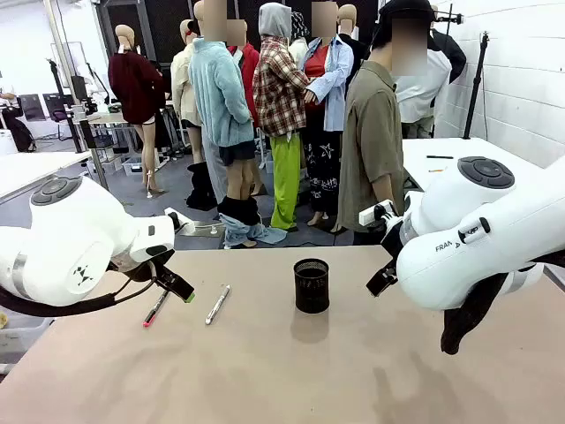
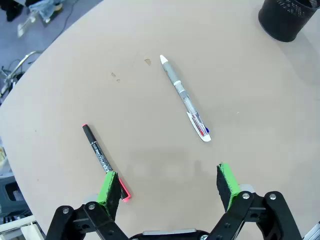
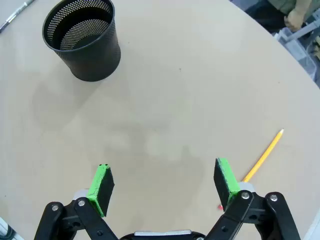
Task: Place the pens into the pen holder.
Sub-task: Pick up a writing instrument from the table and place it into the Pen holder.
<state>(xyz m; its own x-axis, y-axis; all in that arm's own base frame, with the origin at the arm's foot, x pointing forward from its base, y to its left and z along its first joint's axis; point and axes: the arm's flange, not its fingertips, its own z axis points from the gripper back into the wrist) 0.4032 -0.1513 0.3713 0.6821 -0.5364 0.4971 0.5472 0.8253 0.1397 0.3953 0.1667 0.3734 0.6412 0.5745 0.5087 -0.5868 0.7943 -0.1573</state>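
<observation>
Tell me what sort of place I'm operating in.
Probably an indoor lab or workshop: a tan worktable, another white table behind, a painted block wall and a black equipment stand.

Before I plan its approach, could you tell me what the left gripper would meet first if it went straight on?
Probably bare table, between the black pen and the white pen; depth is unclear.

- I read "FRAN" in dark letters on the white casing of the right arm [image 1: 477, 243]; the word runs out of my sight there.
- White print runs along the black pen [image 2: 96, 149], too small for me to read.
</observation>
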